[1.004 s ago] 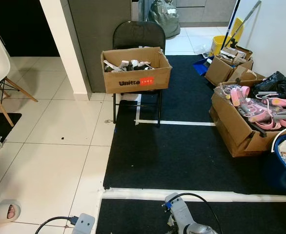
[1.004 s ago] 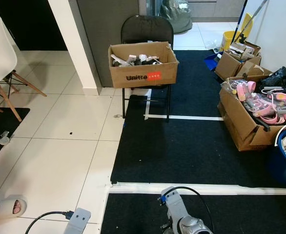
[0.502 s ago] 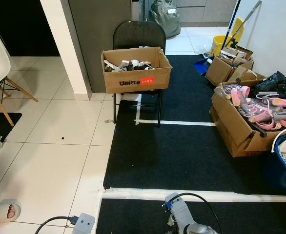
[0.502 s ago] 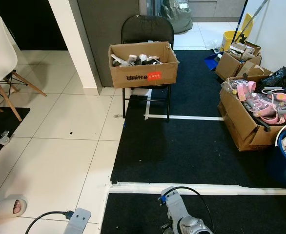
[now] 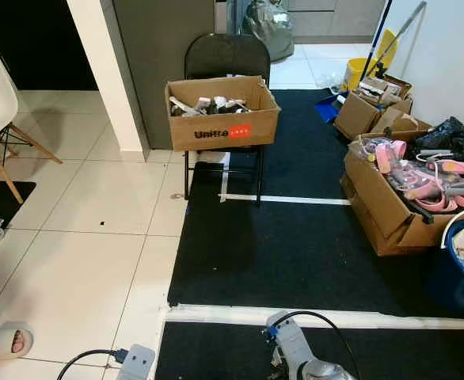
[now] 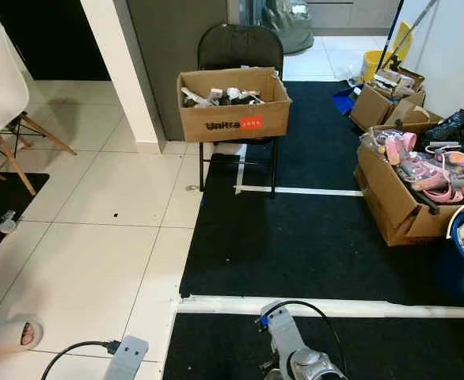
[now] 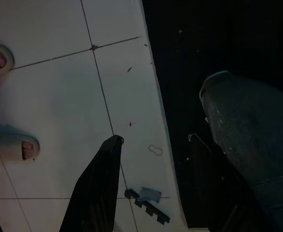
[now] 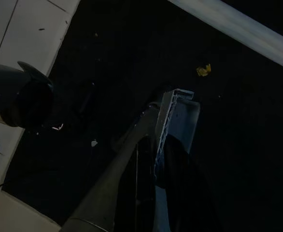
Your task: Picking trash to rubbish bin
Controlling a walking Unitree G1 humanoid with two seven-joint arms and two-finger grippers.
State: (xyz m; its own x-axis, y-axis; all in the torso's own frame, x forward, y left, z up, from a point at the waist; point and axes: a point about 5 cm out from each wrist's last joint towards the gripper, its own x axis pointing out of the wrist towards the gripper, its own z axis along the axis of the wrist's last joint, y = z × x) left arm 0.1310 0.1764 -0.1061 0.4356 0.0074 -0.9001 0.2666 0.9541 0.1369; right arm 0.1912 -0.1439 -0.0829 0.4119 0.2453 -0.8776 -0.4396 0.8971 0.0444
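A black carpet [image 5: 295,253] covers the floor ahead, beside white tiles [image 5: 74,261]. A folding chair [image 5: 226,59] carries a Unitree cardboard box [image 5: 222,111] of scraps. At the far right a blue rubbish bin [image 5: 463,265] stands against another cardboard box [image 5: 390,210]. The left claw [image 7: 153,145] hangs spread above the tiles; the right claw [image 8: 156,145] grips a flat pale piece of trash [image 8: 177,113] over carpet.

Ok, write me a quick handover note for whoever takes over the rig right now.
Left gripper: open, empty, hanging over the white tiles at the edge of the black mat.
Right gripper: low over the mat; too dark to judge its grip.
Small yellow scrap lies on the mat near it.
Blue bin stands ahead to the right, with some trash inside.
Left to do: pick up the scrap and bin it.
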